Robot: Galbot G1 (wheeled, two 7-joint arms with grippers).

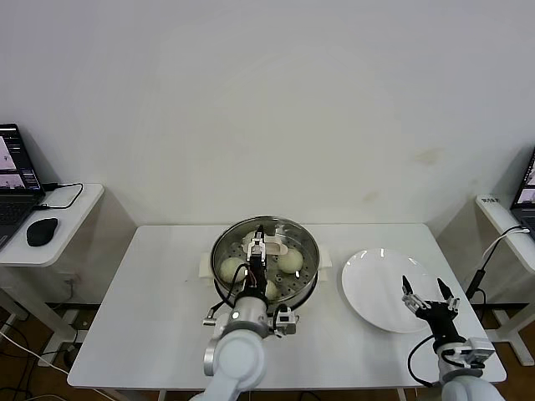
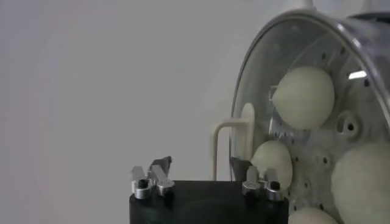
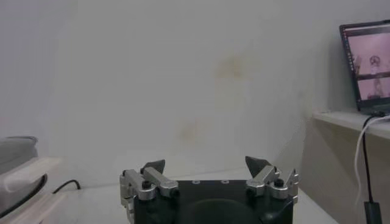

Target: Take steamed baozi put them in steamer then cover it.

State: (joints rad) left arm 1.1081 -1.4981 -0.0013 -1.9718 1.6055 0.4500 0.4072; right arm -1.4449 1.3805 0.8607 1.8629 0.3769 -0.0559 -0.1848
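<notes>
The white table (image 1: 159, 309) carries everything. In its middle stands the steamer (image 1: 222, 253), a shiny steel pot with white side handles, and the glass cover (image 1: 292, 231) lies on top of it with its cream handle (image 1: 269, 247) at the centre. Through the glass the buns (image 1: 290, 261) are visible on the holed tray – in the head view I count three clearly, one of them partly hidden behind the arm. In the left wrist view the cover (image 2: 304, 36) fills the side of the picture, with the buns (image 2: 304, 97) behind the glass and the handle (image 2: 234, 137) standing out from it.

The left gripper (image 1: 260, 242) is over the steamer, right at the cover's handle. Its jaws are spread apart – one finger (image 2: 159, 165) is out to one side of the handle and the other close beside it, and they do not pinch the handle. In the left wrist view its own point is (image 2: 201, 165).

Beside the steamer, on the right-arm side, lies a flat white plate (image 1: 372, 284). The right gripper (image 1: 429, 295) hovers over the near edge of this plate, well apart from the steamer, with its jaws wide and nothing between them; the right wrist view shows the same (image 3: 206, 164).

Away from both grippers, on a side desk, there are a laptop (image 1: 12, 180) and a black mouse (image 1: 42, 231).
</notes>
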